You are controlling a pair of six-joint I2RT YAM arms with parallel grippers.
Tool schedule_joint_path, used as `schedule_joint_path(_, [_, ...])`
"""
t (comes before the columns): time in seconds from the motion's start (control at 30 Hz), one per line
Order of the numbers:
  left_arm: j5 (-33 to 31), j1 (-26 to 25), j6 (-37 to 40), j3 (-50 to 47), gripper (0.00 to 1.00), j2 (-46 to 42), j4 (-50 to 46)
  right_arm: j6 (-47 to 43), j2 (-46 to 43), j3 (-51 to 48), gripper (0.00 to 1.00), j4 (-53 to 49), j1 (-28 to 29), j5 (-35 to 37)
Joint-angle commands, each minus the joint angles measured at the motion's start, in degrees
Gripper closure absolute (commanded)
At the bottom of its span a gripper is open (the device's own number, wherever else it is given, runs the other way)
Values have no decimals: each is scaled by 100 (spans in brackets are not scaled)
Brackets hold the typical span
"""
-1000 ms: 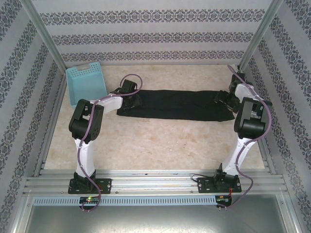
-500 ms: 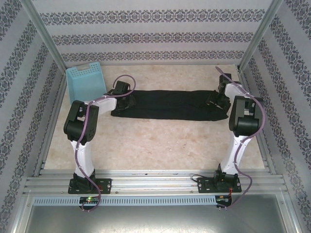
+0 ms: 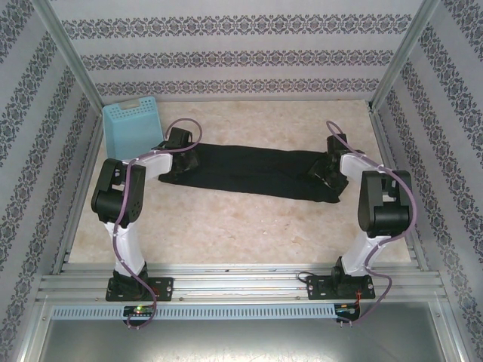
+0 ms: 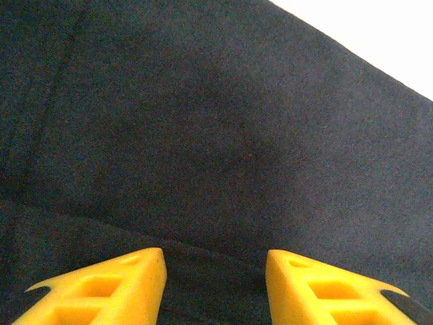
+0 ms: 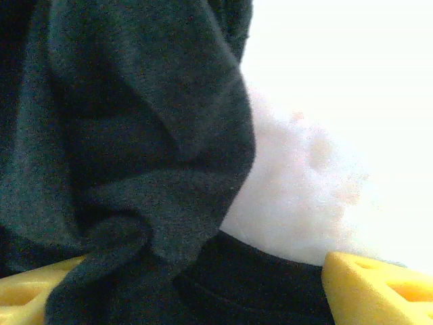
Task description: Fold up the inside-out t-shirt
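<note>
Noted a light blue plastic basket (image 3: 134,128), dotted with small holes, at the far left corner of a pale marbled table (image 3: 249,226), close to the left wall. Saw white wallpaper (image 3: 226,45) with dark ornamental bands on three sides, and slanting aluminium posts (image 3: 68,56) at the far corners. Found ribbed aluminium rails (image 3: 241,285) along the near edge, a perforated strip (image 3: 241,311) below them, then a dull grey metal sheet (image 3: 241,343).
</note>
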Motion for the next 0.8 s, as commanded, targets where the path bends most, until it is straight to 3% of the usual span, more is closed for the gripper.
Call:
schedule_joint_path(0.0, [-298, 199, 195, -110, 55, 44, -567, 306, 72, -129, 25, -198, 46, 233])
schedule_joint_path(0.1, [-324, 231, 213, -39, 55, 88, -566, 330, 75, -70, 32, -289, 287, 323])
schedule_joint_path(0.3, [-279, 281, 187, 14, 55, 98, -539, 755, -104, -240, 29, -332, 700, 579])
schedule_joint_path(0.4, [-209, 285, 195, 25, 55, 92, -536, 823, -105, -282, 33, -315, 813, 684])
schedule_joint_path(0.77, [11, 277, 81, -168, 56, 2, -396, 496, -88, -213, 94, -70, 773, 372])
